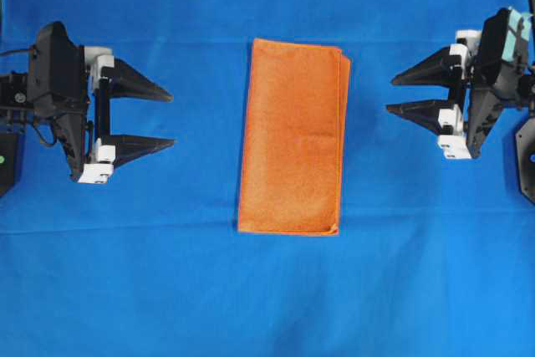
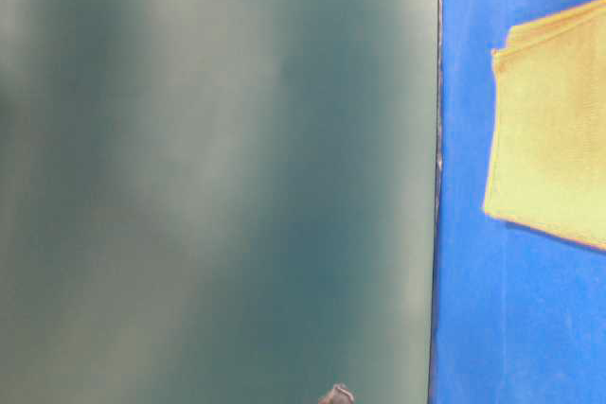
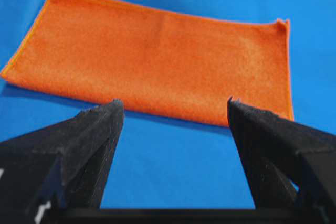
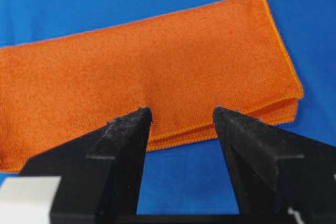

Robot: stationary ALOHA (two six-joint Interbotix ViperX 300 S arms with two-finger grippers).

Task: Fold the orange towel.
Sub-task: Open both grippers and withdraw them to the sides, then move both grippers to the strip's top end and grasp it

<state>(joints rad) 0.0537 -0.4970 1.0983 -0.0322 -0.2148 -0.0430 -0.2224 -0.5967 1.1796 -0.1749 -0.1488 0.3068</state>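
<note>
Layered hems of the orange towel (image 4: pixel 157 72) show wrist-side and overhead; left gripper (image 1: pixel 159 119) and right gripper (image 1: pixel 401 94) gape empty.

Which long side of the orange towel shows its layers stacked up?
The long side facing the right claw. There the orange towel shows stacked hem edges slightly offset, clearest in the right wrist view. The side facing the left claw is one smooth fold.

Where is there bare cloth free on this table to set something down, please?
Bare blue cloth lies between the orange towel and each open gripper, left gripper and right gripper, and along the near and far edges. Nowhere is crowded.
</note>
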